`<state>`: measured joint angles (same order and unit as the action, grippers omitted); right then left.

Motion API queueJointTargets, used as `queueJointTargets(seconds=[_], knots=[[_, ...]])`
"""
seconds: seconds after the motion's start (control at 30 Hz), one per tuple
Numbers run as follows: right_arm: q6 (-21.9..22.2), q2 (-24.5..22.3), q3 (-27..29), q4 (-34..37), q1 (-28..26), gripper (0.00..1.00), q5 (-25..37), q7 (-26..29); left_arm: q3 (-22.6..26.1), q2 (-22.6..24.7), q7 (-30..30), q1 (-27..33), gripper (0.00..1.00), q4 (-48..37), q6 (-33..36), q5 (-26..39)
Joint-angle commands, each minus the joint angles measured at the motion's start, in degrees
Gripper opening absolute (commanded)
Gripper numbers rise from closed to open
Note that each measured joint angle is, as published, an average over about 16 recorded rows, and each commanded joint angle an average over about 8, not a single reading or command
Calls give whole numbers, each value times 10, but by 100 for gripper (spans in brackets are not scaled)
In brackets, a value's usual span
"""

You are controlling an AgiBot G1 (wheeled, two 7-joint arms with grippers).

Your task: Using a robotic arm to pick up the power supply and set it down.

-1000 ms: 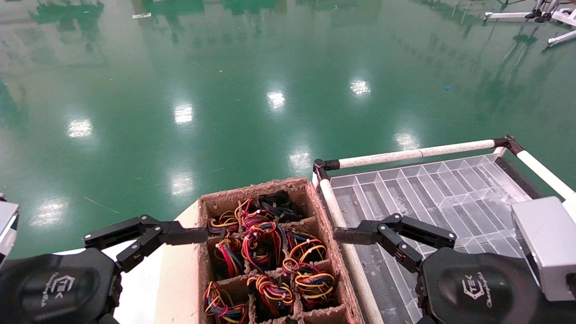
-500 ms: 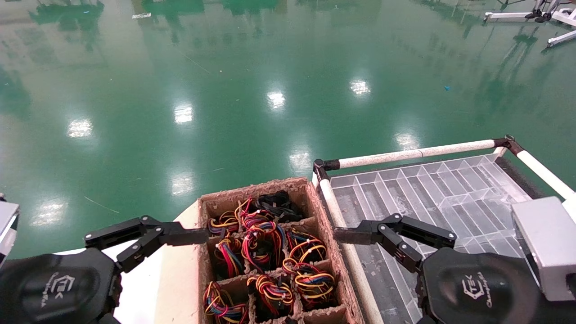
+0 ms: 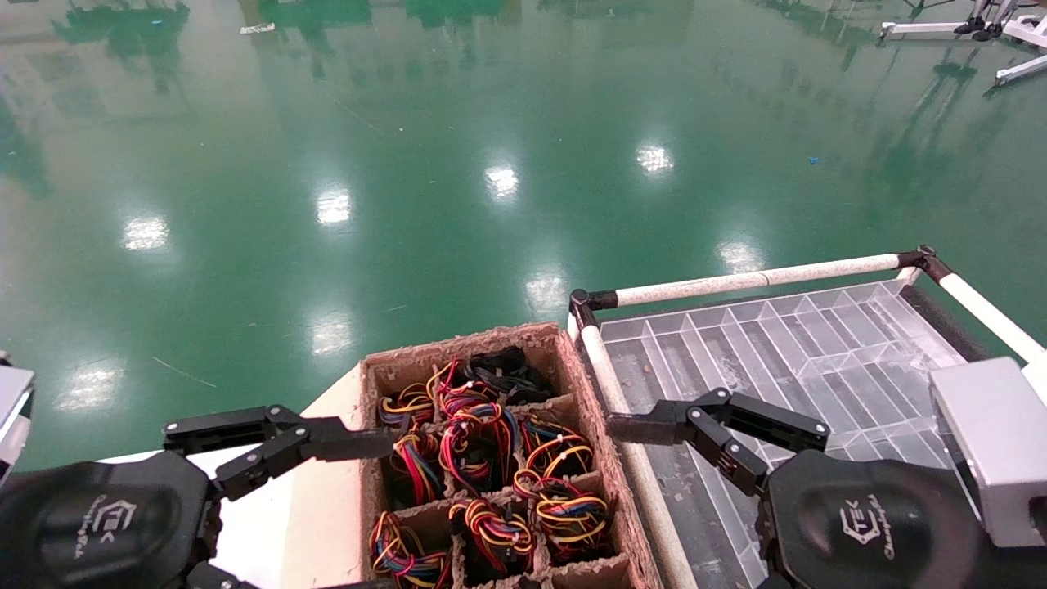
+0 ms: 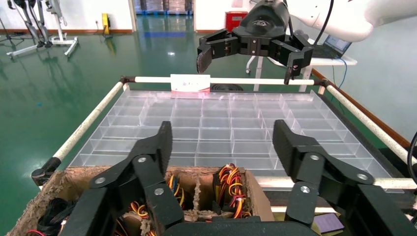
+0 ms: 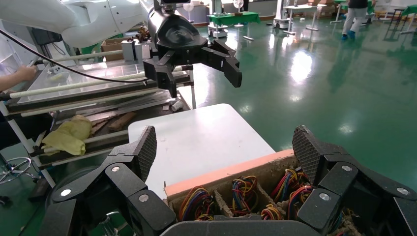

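Observation:
A brown pulp box (image 3: 458, 339) with several compartments holds bundles of red, yellow, blue and black wires (image 3: 478, 438). No grey box of a power supply shows; it is hidden. My left gripper (image 3: 393, 514) hangs open at the box's left side. Its far finger (image 3: 352, 443) reaches over the left wall. In the left wrist view the open fingers (image 4: 157, 147) straddle compartments with wires (image 4: 228, 189). My right gripper (image 3: 626, 523) is open at the box's right side, with nothing between its pads (image 5: 145, 147).
A clear plastic divider tray (image 3: 785, 352) lies right of the box inside a frame of white pipes (image 3: 752, 281). The box stands on a white table (image 3: 327, 507). Green floor lies beyond. A cart with a yellow cloth (image 5: 69, 135) stands farther left.
My left gripper has begun to close, and its far finger now reaches over the box's left wall. The right arm has not moved.

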<state>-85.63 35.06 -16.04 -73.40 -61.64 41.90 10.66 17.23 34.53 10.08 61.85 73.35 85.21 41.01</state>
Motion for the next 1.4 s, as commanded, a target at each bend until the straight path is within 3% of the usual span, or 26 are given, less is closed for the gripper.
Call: queueJointTargets(seconds=[0.03,0.53,0.87,1.13,1.2,1.4], knots=[[0,0,0,0,0,100,0,0,0,0,0,0,0,0,0,0],[8,-4,-5,3,0,100,17,3,0,0,0,0,0,0,0,0],[47,-25,-39,-17,-12,100,131,16,0,0,0,0,0,0,0,0],[24,-32,-70,-32,-43,100,212,3,1,0,0,0,0,0,0,0],[15,-27,-79,-35,-53,86,233,-3,1,0,0,0,0,0,0,0],[0,6,-117,-40,-91,11,310,-24,1,0,-1,0,0,0,0,0]])
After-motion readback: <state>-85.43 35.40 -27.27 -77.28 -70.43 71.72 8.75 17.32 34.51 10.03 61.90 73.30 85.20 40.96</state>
